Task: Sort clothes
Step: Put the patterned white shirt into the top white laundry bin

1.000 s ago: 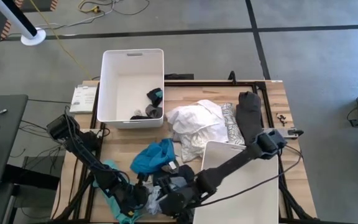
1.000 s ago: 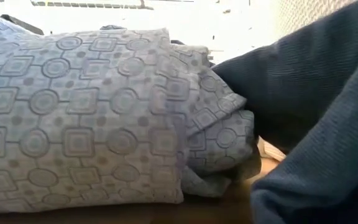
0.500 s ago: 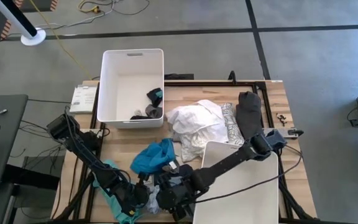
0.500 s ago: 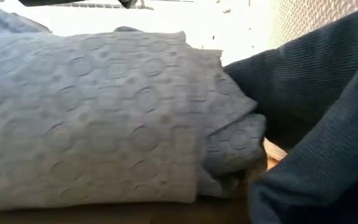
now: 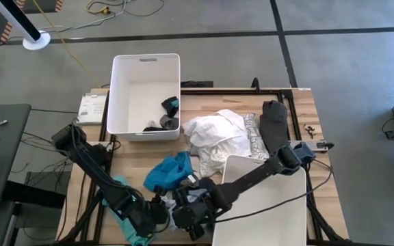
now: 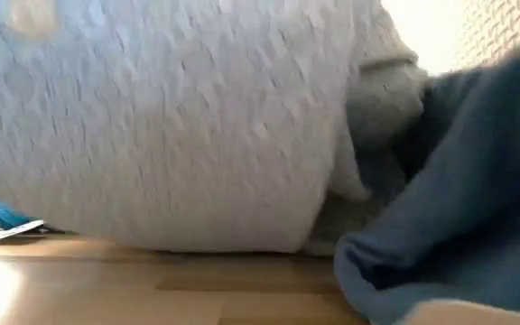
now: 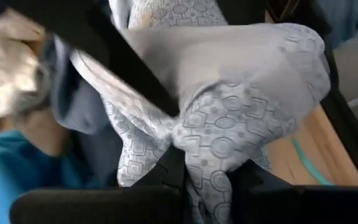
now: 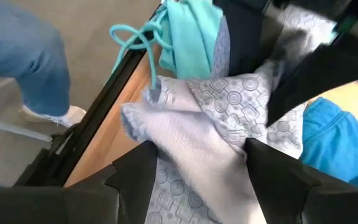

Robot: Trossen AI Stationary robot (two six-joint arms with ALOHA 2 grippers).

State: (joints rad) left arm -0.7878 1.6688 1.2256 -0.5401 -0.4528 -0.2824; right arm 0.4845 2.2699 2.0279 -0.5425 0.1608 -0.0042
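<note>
Right now I have both grippers on the patterned garment (image 7: 229, 124) at the table's near edge. My left gripper (image 7: 207, 171) pinches a fold tightly; my right gripper (image 8: 194, 158) straddles it with wide fingers, beside the teal garment (image 8: 191, 31).

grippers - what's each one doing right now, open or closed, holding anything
Left gripper: closed, pinching the patterned garment.
Right gripper: jaws wide around a bunch of the same patterned garment.
</note>
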